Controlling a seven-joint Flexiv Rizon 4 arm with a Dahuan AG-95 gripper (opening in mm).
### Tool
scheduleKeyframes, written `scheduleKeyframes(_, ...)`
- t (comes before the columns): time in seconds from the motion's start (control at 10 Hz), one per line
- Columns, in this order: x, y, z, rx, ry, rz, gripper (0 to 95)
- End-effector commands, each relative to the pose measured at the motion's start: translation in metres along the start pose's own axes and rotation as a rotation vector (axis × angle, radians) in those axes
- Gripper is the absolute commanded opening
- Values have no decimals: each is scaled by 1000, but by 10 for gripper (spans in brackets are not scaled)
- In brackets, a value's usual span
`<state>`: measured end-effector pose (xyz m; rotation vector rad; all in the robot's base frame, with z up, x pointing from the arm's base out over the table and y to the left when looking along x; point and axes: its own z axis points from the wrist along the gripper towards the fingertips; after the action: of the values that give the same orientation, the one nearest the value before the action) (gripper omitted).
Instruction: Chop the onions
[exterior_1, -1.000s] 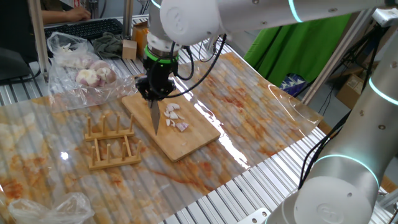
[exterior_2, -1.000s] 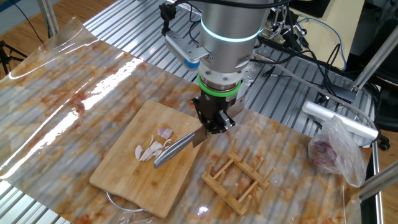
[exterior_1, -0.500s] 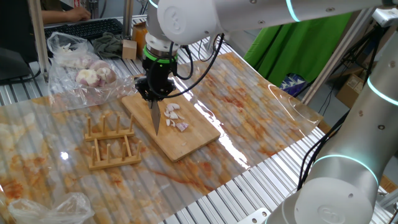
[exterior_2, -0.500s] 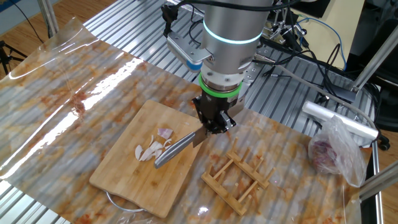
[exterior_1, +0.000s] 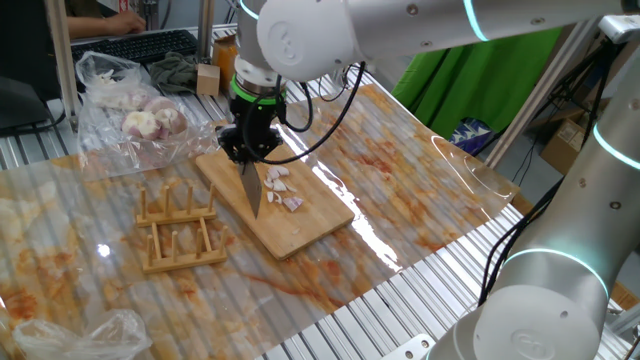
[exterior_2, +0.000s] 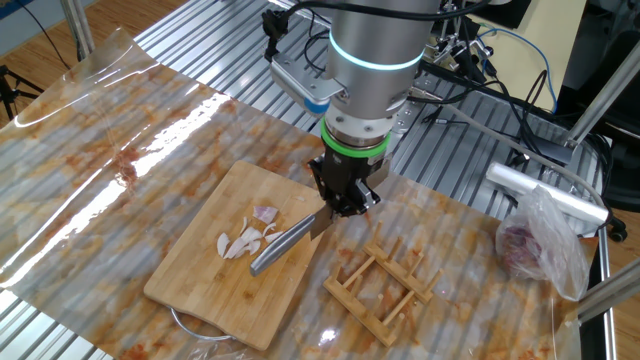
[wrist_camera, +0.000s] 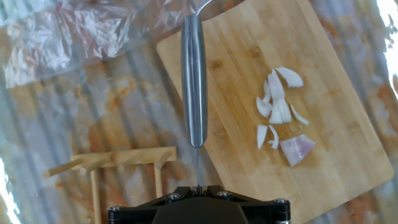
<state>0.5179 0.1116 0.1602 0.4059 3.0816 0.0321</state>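
Slightly rotated knife (exterior_2: 287, 243), diagonal blade

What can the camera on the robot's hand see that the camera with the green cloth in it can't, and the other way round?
Only the hand view shows the knife edge-on from above, hanging over the board's edge beside the onions.

Only the green-cloth view shows the big white arm and the whole onions.

Both show the cutting board and the wooden rack.
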Motion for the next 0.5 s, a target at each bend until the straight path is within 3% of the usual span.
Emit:
scheduleKeyframes(0.1, -2, 2, 1, -10, 0, -76, 0)
scheduleKeyframes(0.5, -2, 2, 1, -29, 14, -29, 0)
